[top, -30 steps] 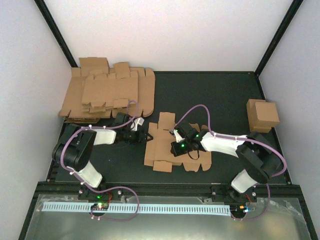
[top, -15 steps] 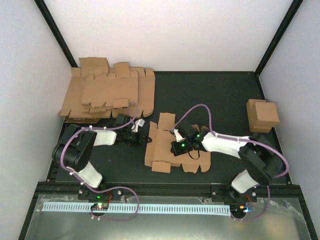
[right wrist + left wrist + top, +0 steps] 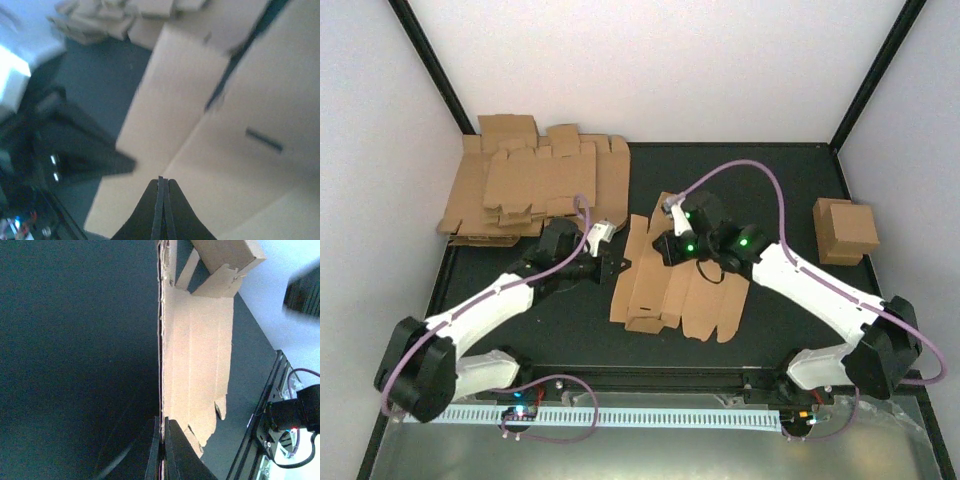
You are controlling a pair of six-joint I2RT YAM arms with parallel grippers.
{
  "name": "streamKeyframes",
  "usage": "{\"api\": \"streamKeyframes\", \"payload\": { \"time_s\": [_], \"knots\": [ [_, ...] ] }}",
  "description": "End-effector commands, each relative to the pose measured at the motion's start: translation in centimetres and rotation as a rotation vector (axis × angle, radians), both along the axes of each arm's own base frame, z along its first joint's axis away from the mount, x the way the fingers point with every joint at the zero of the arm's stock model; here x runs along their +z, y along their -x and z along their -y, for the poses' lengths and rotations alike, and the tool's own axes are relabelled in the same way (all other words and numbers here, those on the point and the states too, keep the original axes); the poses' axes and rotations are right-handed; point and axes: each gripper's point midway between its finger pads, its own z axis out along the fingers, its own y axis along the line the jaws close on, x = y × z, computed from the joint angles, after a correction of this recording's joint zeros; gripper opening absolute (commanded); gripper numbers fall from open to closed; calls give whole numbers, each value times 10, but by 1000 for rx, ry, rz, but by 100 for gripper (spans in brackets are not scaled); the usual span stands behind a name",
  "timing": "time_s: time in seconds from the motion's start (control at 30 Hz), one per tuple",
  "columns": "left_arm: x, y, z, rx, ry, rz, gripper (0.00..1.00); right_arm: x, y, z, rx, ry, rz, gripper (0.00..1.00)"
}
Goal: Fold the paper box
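The paper box is a flat brown cardboard blank in the middle of the black table, its left panel tilted up. My left gripper is shut on the blank's left edge. In the left wrist view the cardboard runs edge-on straight into the closed left gripper. My right gripper is shut above the far part of the blank. In the right wrist view the right gripper is pressed together with nothing between its fingers, well above the brown sheet.
A pile of flat cardboard blanks lies at the back left, also seen in the right wrist view. A folded brown box stands at the right edge. A black frame rail runs along the near edge.
The left gripper has closed on the blank's left edge. Both arms have stretched farther out over the table. The right gripper moved from the blank's middle to its far part, and the left panel rose.
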Motion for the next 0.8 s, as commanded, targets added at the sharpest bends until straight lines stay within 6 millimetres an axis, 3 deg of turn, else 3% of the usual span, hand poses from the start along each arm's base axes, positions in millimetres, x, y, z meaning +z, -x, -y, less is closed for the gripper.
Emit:
{"api": "streamKeyframes", "payload": {
  "time_s": [0.0,0.2,0.4,0.57,0.77],
  "knots": [
    [32,5,2,4,-47,148,1,47,-21,7,-56,6,82,2],
    [59,20,5,-8,-7,262,2,84,-52,-1,-93,-15,93,2],
    [66,31,10,-36,-6,306,2,86,-66,-18,-69,28,34,2],
    [66,32,13,-35,-18,322,2,78,-64,-25,-33,41,-15,2],
    [64,26,13,-10,-33,311,2,76,-45,-20,11,31,-40,2]
  ]
}}
